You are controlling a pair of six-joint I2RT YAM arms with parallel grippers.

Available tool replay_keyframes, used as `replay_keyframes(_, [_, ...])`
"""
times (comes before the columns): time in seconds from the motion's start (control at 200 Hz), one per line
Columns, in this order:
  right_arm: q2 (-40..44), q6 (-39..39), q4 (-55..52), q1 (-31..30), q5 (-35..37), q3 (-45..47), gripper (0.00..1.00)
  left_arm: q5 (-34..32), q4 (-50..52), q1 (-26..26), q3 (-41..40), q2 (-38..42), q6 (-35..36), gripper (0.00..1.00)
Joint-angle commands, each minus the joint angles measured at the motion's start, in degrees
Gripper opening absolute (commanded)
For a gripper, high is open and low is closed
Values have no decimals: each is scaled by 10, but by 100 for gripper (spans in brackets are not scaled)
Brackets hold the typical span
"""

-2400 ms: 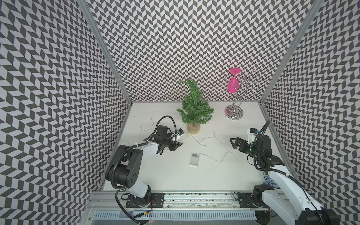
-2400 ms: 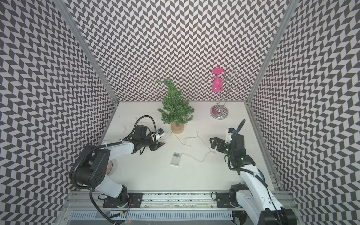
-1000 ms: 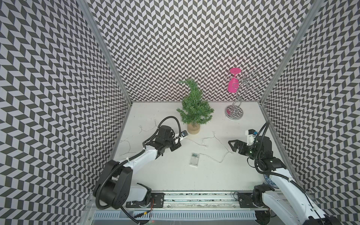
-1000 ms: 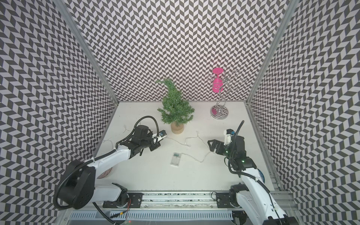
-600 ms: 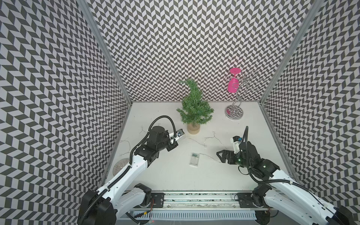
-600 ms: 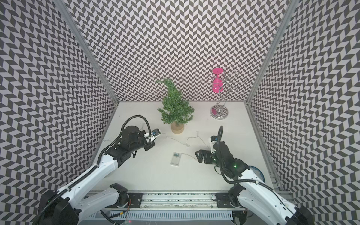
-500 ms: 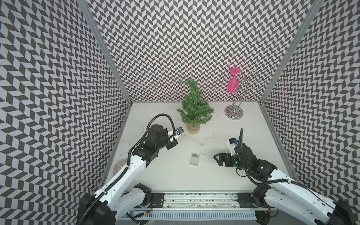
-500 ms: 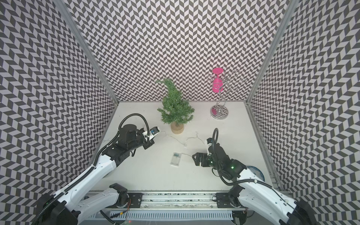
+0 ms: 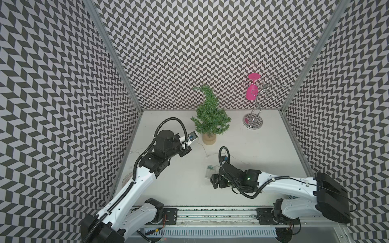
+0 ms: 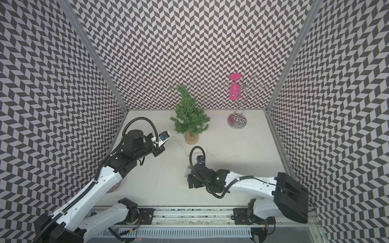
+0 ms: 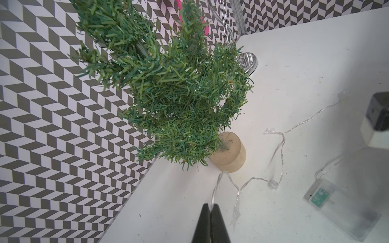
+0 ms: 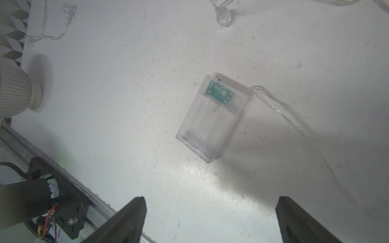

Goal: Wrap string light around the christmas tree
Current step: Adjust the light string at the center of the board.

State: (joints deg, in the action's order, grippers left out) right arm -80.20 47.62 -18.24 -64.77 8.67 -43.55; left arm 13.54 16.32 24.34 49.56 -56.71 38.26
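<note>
The string light [image 11: 273,184] lies slack on the table [image 11: 315,63], one strand pinched in the closed tips of the left gripper [image 11: 210,207], with the christmas tree [image 11: 179,94] standing just ahead of those tips. Its battery box [image 12: 212,117] lies flat ahead of the right gripper [image 12: 210,198], which is spread wide and empty, the box's long axis running roughly along the reach. The left arm is nearer the tree, so the winding likely falls to it

Right tool [image 12: 210,201] nearer battery box [image 12: 212,117]
</note>
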Motion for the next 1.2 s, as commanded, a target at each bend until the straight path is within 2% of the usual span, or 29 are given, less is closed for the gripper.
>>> replay_keyframes(0.0, [-47,16,41,-7,26,-36,100,1,15,-6,12,16,9,1])
replay_keyframes(0.365, [-195,-6,-17,-7,101,-141,100,-1,7,-10,15,28,3,3])
replay_keyframes(0.521, [-216,-9,-25,-5,129,-147,97,7,7,-10,18,29,2,4])
replay_keyframes(0.641, [-229,-19,-23,4,129,-143,91,4,7,-10,18,29,3,4])
replay_keyframes(0.776, [-228,-38,-14,12,122,-133,79,-9,3,-11,25,28,6,4])
replay_keyframes(0.921, [-213,-59,-22,16,116,-121,67,-16,6,-12,69,8,9,4])
replay_keyframes(1.061, [-195,-96,-45,18,111,-111,61,-6,14,-13,131,-10,13,4])
replay_keyframes(1.196, [-173,-111,-89,24,127,-96,60,3,26,-12,181,-27,27,4])
